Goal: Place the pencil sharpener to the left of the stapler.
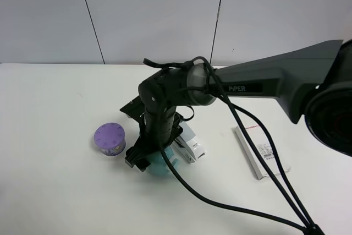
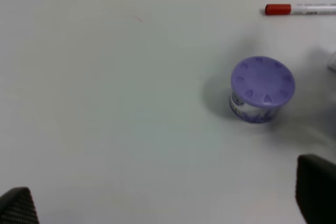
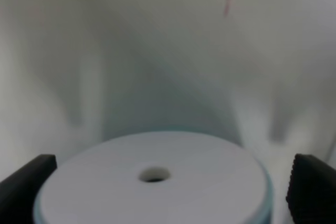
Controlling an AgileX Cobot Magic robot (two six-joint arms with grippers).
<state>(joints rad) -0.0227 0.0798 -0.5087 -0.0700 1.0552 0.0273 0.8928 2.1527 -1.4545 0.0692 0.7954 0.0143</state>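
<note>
Left of the "PiPER"-marked arm [image 1: 258, 83], the purple tub [image 1: 109, 138] stands near the right gripper [image 1: 144, 160], whose fingers sit apart on either side of the pencil sharpener [image 1: 160, 164], just beside the stapler [image 1: 190, 144], on the table [image 1: 49, 191].

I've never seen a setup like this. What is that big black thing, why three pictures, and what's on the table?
The black thing is a robot arm. One picture comes from a camera mounted high; the other two from cameras on each arm's wrist. On the white table are a purple tub, a stapler, a flat white box and a red-capped marker. The right gripper is down around the teal pencil sharpener, whose white face fills its wrist view; it isn't gripping it. The left gripper holds nothing.
</note>
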